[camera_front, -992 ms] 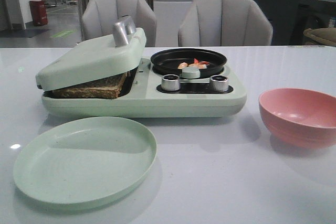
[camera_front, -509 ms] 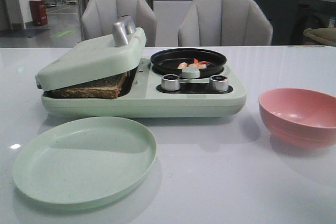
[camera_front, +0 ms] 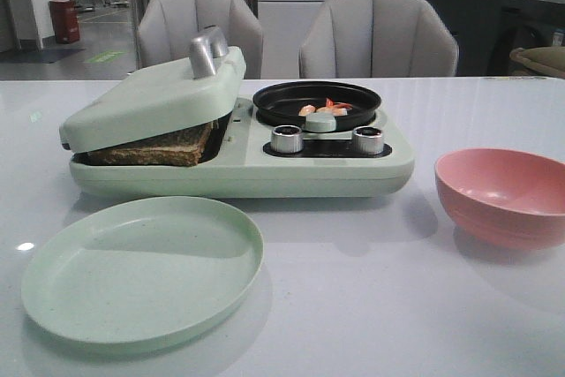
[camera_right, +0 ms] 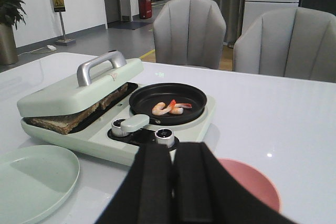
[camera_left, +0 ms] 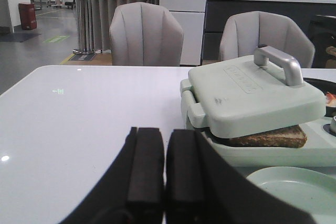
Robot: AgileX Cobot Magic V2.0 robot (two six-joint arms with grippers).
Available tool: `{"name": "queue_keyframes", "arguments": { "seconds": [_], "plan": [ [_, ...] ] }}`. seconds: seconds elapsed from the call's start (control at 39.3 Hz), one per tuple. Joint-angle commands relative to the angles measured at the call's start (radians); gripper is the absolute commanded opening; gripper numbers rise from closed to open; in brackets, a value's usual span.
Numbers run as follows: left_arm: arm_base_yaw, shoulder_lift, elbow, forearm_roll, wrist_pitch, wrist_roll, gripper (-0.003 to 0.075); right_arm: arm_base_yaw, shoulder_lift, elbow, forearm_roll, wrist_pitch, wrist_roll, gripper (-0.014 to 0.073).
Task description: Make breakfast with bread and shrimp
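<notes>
Bread (camera_front: 154,149) pressed under lid (camera_front: 154,99) at left of cooker (camera_front: 353,169); shrimp (camera_right: 170,107) in pan (camera_front: 316,103), far right. Plate (camera_front: 141,271) near left and bowl (camera_front: 503,196) right, both bare. Left gripper (camera_left: 164,169) and right gripper (camera_right: 173,182) pressed together, holding nothing, well apart from cooker. Cooking apparently underway; serving not yet begun: lid to lift, bread likely to plate, shrimp likely to bowl.

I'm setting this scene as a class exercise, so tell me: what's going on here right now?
Nothing is being handled. Both arms hang back from the breakfast maker: the left gripper and right gripper are shut and empty. The bread sits under the lid, which rests tilted on it. The shrimp lie in the black pan. The green plate and pink bowl hold nothing.
</notes>
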Motion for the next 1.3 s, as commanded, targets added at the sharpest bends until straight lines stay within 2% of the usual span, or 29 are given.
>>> {"name": "queue_keyframes", "arguments": {
  "seconds": [0.0, 0.66, 0.74, 0.87, 1.02, 1.27],
  "plan": [
    [0.000, -0.017, 0.021, -0.010, -0.083, -0.007, 0.0114, -0.001, 0.008, -0.025, 0.009, -0.079, -0.010, 0.0143],
    [0.000, -0.017, 0.021, -0.010, -0.083, -0.007, 0.0114, -0.001, 0.008, -0.018, 0.009, -0.083, -0.010, 0.0143],
    [0.000, -0.017, 0.021, -0.010, -0.083, -0.007, 0.0114, -0.007, 0.008, -0.015, -0.014, -0.082, -0.010, 0.0143],
    [0.000, -0.017, 0.021, -0.010, -0.083, -0.007, 0.0114, -0.037, -0.011, -0.014, -0.124, -0.065, 0.044, 0.0143],
    [0.000, -0.017, 0.021, -0.010, -0.083, -0.007, 0.0114, -0.113, -0.054, -0.012, -0.241, -0.056, 0.150, 0.0143],
    [0.000, -0.015, 0.021, -0.010, -0.083, -0.007, 0.0114, -0.233, -0.106, -0.002, -0.352, -0.012, 0.203, 0.0143]
  ]
}}
